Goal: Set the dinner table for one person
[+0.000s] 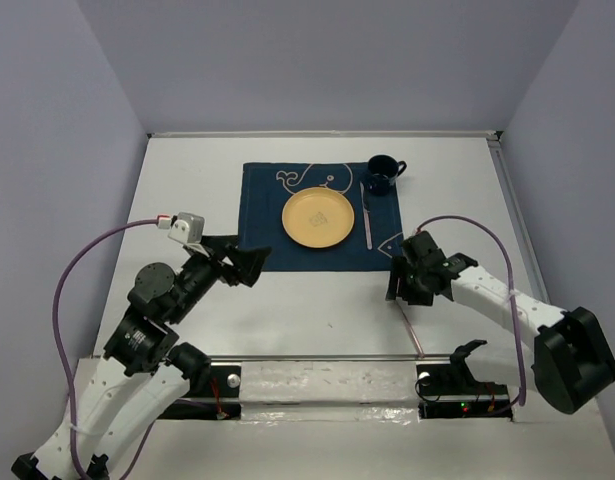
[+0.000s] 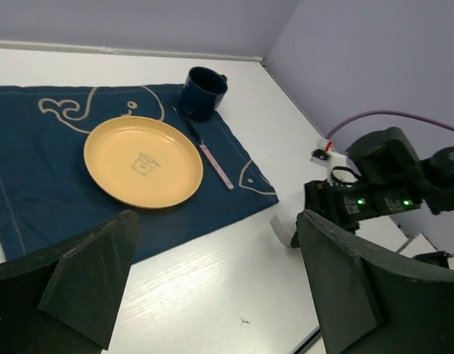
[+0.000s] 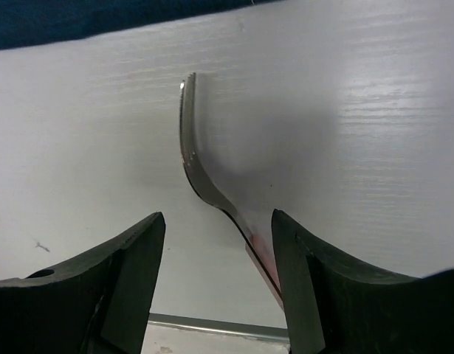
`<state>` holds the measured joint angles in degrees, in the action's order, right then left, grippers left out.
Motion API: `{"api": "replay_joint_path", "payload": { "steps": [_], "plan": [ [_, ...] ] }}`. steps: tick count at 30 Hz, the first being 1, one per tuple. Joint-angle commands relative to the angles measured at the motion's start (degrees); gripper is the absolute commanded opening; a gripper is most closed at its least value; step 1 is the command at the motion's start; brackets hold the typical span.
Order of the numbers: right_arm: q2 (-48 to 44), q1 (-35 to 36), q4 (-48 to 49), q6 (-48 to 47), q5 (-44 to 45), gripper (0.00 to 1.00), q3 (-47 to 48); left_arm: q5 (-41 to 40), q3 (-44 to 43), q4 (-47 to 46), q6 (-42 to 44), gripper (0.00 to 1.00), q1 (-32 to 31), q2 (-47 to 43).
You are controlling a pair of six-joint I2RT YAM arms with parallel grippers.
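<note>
The white dinner table (image 1: 317,315) carries a dark blue whale placemat (image 1: 259,200) with a yellow plate (image 1: 319,218), a dark blue mug (image 1: 381,175) and a pink-handled knife (image 1: 366,218) on it. A metal fork with a pink handle (image 3: 193,155) lies on the bare table in front of the placemat's right corner; its handle (image 1: 415,335) runs toward the rail. My right gripper (image 1: 397,285) is open, low over the fork; its fingers (image 3: 131,265) straddle the neck, which lies close against the right finger. My left gripper (image 1: 249,262) is open and empty by the placemat's near left corner.
A metal rail (image 1: 317,357) runs along the table's near edge in front of both arm bases. Purple-grey walls close the table at the back and sides. In the left wrist view the right arm's wrist (image 2: 382,184) sits to the right of the fork tines (image 2: 282,228).
</note>
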<state>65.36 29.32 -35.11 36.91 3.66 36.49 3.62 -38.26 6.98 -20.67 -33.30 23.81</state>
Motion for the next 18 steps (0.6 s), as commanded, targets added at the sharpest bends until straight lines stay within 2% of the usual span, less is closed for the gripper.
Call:
{"api": "replay_joint_path", "payload": {
  "steps": [1, 5, 8, 9, 12, 13, 18],
  "plan": [
    [5.20, 0.30, 2.32, -0.34, -1.20, 0.65, 0.60, 8.40, 1.34, -3.46, -4.64, 0.99, -0.10, 3.51],
    [9.60, 0.83, 5.40, -0.96, -0.50, 0.60, 1.56, 13.25, 6.78, -8.37, -9.03, 0.96, -0.36, 4.49],
    [11.27, 0.83, 7.94, -1.04, -1.20, 0.48, 2.27, 14.31, 9.77, -9.62, -10.53, 0.96, -0.71, 3.87],
    [11.97, 1.35, 8.22, -0.96, -1.20, 0.35, 2.62, 14.40, 10.31, -9.71, -10.80, 0.96, -0.89, 4.13],
    [13.39, 3.28, 9.10, -0.35, 0.03, 0.14, 2.71, 14.93, 11.89, -11.29, -11.67, 0.95, -2.12, 4.75],
    [13.21, 3.98, 9.45, 0.01, 0.81, 0.00, 2.80, 13.97, 12.24, -11.46, -12.11, 0.94, -2.56, 4.93],
    [8.74, 8.38, 9.54, 1.77, 3.10, 0.00, 6.56, 12.47, 14.17, -13.66, -13.35, 0.89, -5.11, 8.35]
  ]
}}
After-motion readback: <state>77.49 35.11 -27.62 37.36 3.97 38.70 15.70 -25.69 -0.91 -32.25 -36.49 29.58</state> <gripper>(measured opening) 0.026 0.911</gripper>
